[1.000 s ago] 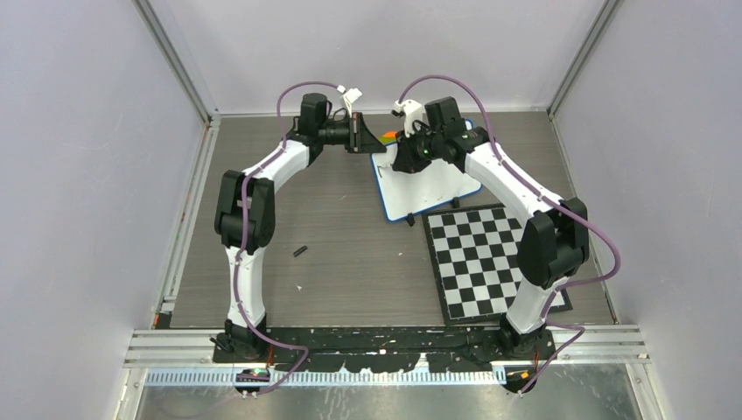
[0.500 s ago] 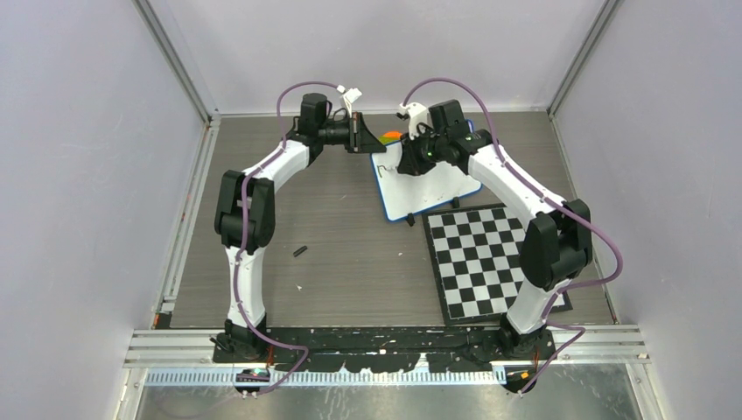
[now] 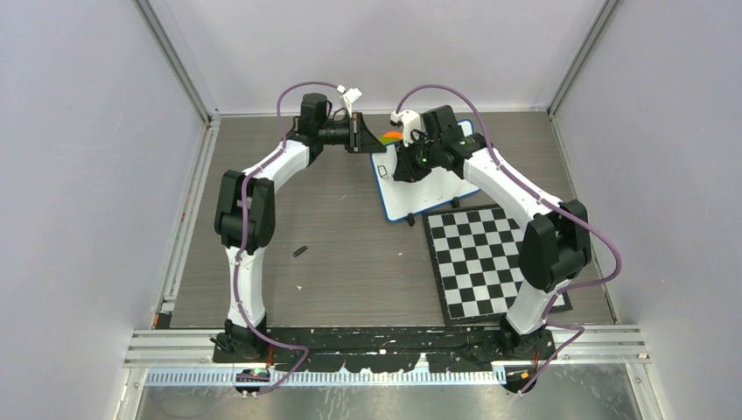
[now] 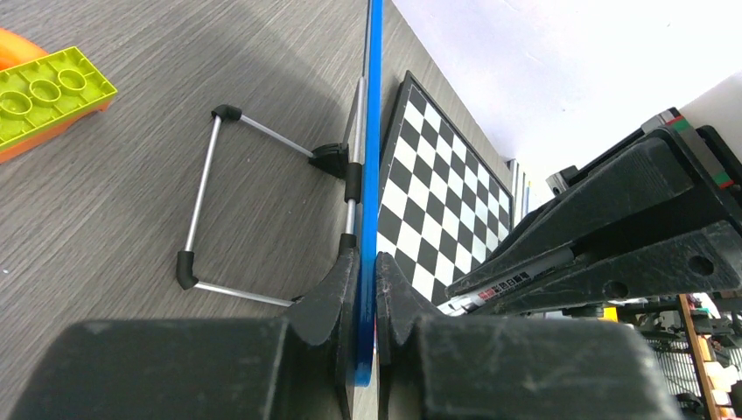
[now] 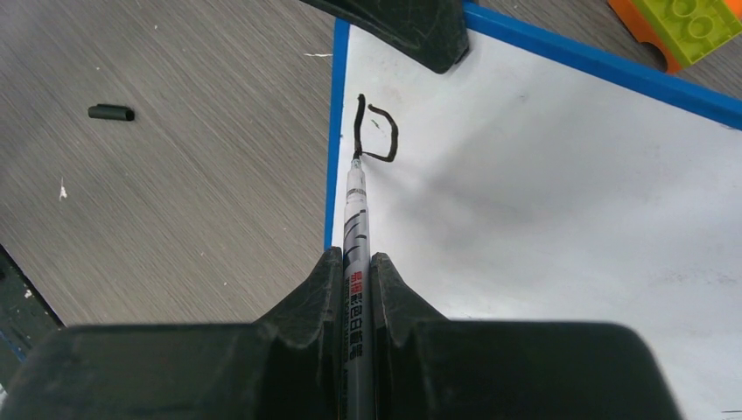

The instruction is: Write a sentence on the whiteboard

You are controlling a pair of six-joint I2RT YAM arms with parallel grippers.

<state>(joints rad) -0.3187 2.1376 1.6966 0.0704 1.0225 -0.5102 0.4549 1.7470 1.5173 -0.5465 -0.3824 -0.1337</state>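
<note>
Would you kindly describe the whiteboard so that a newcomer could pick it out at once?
On the grey wooden table, look to the far middle. The whiteboard is the white panel with a blue rim, just beyond the checkered board; unlike that neighbour, it is plain apart from one black letter.

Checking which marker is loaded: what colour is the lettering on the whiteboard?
Black lettering, best seen in the right wrist view.

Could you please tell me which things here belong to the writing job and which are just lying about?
In use: whiteboard, marker, written letter, left gripper (clamping board edge), right gripper (holding marker).
Lying about: checkered board, green toy brick, small black cylinder.
</note>
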